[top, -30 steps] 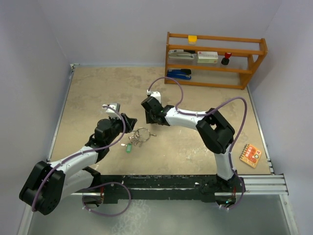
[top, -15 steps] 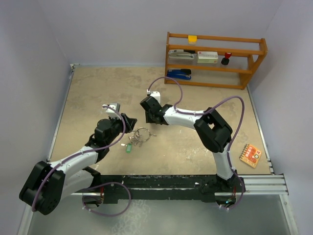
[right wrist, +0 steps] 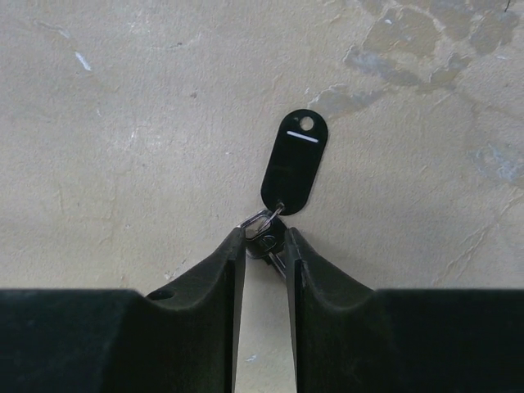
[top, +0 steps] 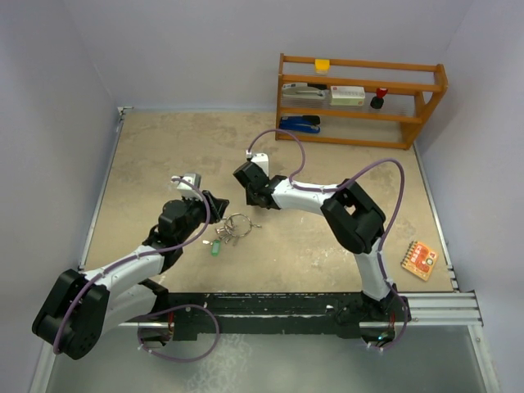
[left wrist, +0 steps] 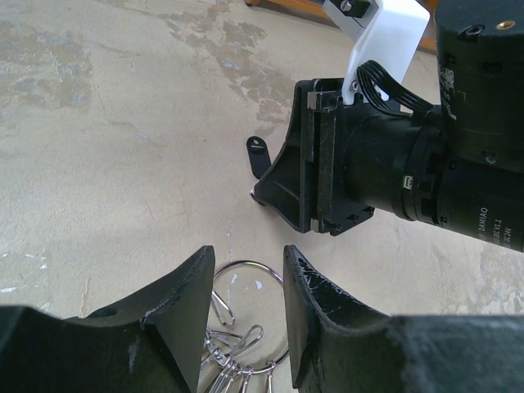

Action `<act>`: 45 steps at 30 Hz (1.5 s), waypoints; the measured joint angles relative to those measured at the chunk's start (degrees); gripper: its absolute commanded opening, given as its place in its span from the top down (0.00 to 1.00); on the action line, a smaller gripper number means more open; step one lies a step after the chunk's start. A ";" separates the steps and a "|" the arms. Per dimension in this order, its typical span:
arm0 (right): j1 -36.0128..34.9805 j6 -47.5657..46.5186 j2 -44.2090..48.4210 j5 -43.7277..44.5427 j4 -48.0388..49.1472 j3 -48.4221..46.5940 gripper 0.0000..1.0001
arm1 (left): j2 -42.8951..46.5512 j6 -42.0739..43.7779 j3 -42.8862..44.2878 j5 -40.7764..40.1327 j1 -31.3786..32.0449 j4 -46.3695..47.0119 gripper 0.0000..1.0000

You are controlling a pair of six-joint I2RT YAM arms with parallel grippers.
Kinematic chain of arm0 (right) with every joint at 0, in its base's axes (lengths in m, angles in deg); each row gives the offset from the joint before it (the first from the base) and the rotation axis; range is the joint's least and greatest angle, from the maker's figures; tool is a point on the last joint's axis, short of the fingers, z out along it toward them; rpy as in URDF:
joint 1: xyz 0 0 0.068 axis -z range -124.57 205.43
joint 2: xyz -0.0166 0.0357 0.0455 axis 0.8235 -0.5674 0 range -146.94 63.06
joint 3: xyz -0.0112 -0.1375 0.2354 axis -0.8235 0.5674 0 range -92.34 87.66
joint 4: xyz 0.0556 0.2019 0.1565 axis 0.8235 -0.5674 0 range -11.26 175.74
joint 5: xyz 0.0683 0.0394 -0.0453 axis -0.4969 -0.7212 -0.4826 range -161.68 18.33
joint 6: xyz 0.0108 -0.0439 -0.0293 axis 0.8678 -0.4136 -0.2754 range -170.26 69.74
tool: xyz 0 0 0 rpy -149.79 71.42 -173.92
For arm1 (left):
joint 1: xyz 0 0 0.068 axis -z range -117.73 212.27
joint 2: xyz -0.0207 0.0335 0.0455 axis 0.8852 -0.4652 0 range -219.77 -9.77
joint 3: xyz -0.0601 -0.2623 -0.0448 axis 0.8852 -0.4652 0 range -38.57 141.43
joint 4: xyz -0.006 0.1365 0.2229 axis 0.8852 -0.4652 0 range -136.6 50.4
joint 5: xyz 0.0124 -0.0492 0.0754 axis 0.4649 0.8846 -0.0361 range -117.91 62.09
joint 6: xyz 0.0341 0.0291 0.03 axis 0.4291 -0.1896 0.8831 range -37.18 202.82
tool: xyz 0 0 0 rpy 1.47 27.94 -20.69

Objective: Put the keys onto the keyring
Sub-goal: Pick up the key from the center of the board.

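Closing on tagged key (right wrist: pixel 270 250) w/ R gripper (right wrist: pixel 264 236); keyring (left wrist: pixel 248 263) just before L gripper (left wrist: pixel 246 250).

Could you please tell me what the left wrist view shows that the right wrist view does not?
Only the left wrist view shows the keyring lying between the open left gripper's fingers, silver keys clustered at its near side, and the right arm's wrist from outside. Only the right wrist view shows the right gripper closing on a small metal loop attached to the black tag, plus the tag's white stripe and hole. Both show that tag lying on the mottled table.
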 measured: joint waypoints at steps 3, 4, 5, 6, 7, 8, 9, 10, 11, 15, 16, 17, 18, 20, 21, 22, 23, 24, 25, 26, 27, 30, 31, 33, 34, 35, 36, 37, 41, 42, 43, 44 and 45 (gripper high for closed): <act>0.07 0.04 -0.26 0.48 0.02 -0.02 0.76 | 0.00 -0.02 -0.09 -0.09 0.00 0.11 0.64; 0.09 0.13 -0.33 0.63 0.17 -0.04 0.77 | 0.00 -0.02 -0.13 -0.09 0.00 0.11 0.64; 0.09 0.20 -0.39 0.81 0.28 -0.09 0.78 | 0.00 -0.02 -0.15 -0.09 0.00 0.11 0.64; 0.09 0.22 -0.44 0.96 0.39 -0.09 0.78 | -0.02 -0.02 -0.20 -0.09 0.00 0.13 0.64; 0.11 0.22 -0.52 1.11 0.39 -0.09 0.79 | -0.04 -0.02 -0.22 -0.09 0.00 0.13 0.64; 0.11 0.24 -0.59 1.49 0.44 -0.09 0.80 | -0.09 -0.02 -0.24 -0.09 0.00 0.17 0.64; 0.11 0.22 -0.61 1.75 0.46 -0.09 0.80 | -0.15 0.00 -0.24 -0.11 0.00 0.22 0.64; 0.11 0.22 -0.63 1.97 0.46 -0.09 0.81 | -0.20 -0.02 -0.26 -0.11 0.00 0.26 0.64; 0.11 0.22 -0.63 2.14 0.48 -0.09 0.81 | -0.26 -0.02 -0.26 -0.11 0.00 0.31 0.64; 0.28 0.22 -0.63 3.06 0.42 -0.09 0.81 | -0.42 0.00 -0.28 -0.11 0.00 0.44 0.64; 0.46 0.20 -0.63 3.32 0.42 -0.09 0.81 | -0.42 -0.02 -0.31 -0.11 0.00 0.46 0.64; 0.59 0.17 -0.63 3.37 0.42 -0.09 0.81 | -0.42 -0.02 -0.31 -0.11 0.00 0.46 0.64; 0.79 0.00 -0.63 3.39 0.44 -0.07 0.80 | -0.42 0.00 -0.31 -0.11 0.00 0.46 0.64; 1.22 -0.52 -0.63 3.39 0.81 0.22 0.78 | -0.42 -0.02 -0.31 -0.11 0.00 0.46 0.64; 1.36 -0.87 -0.50 3.41 1.38 0.57 0.76 | -0.44 0.00 -0.31 -0.11 0.00 0.46 0.64; 1.57 -1.60 -0.15 3.43 2.62 1.49 0.75 | -0.44 -0.02 -0.31 -0.11 0.00 0.46 0.64; 1.62 -2.36 0.61 3.37 3.89 2.86 0.73 | -0.44 -0.02 -0.31 -0.11 0.00 0.46 0.64; 1.68 -3.17 1.36 3.37 4.90 4.17 0.72 | -0.46 0.00 -0.31 -0.11 0.00 0.46 0.64; 1.81 -4.02 2.36 3.32 5.90 5.79 0.71 | -0.50 0.00 -0.31 -0.11 0.00 0.48 0.64; 1.88 -4.83 3.26 3.30 6.45 6.97 0.70 | -0.55 -0.02 -0.31 -0.11 0.00 0.46 0.64; 1.92 -5.64 4.17 3.23 6.64 7.89 0.69 | -0.57 0.00 -0.31 -0.11 0.00 0.46 0.64; 1.92 -7.43 5.79 3.15 7.41 8.17 0.67 | -0.59 0.00 -0.31 -0.11 0.00 0.48 0.64; 1.92 -8.00 6.19 3.15 7.78 8.15 0.66 | -0.59 0.00 -0.31 -0.13 0.00 0.48 0.64; 1.92 -8.92 6.67 3.08 8.15 8.00 0.66 | -0.63 -0.02 -0.31 -0.13 0.00 0.48 0.64; 1.92 -9.35 6.69 2.89 8.31 7.89 0.66 | -0.63 0.00 -0.31 -0.13 0.00 0.46 0.64; 1.92 -9.77 6.69 2.47 8.35 7.85 0.66 | -0.63 -0.02 -0.31 -0.13 0.00 0.48 0.64; 1.92 -10.10 6.69 1.84 8.20 7.87 0.67 | -0.63 -0.02 -0.31 -0.13 0.00 0.48 0.64; 1.92 -10.47 6.69 1.51 8.15 7.87 0.67 | -0.63 -0.02 -0.31 -0.13 0.00 0.48 0.64; 1.92 -11.67 6.67 0.11 7.98 7.65 0.68 | -0.63 0.00 -0.31 -0.13 0.00 0.48 0.64; 1.92 -11.89 6.67 0.00 7.93 7.54 0.68 | -0.63 -0.02 -0.31 -0.13 0.00 0.48 0.64; 1.92 -12.04 6.67 -0.17 7.91 7.41 0.69 | -0.63 -0.02 -0.31 -0.13 0.00 0.46 0.64; 1.92 -12.17 6.64 -0.31 7.91 7.30 0.69 | -0.63 0.00 -0.31 -0.13 0.00 0.48 0.64; 1.92 -12.31 6.64 -0.37 7.89 7.19 0.70 | -0.63 0.00 -0.31 -0.13 0.00 0.48 0.64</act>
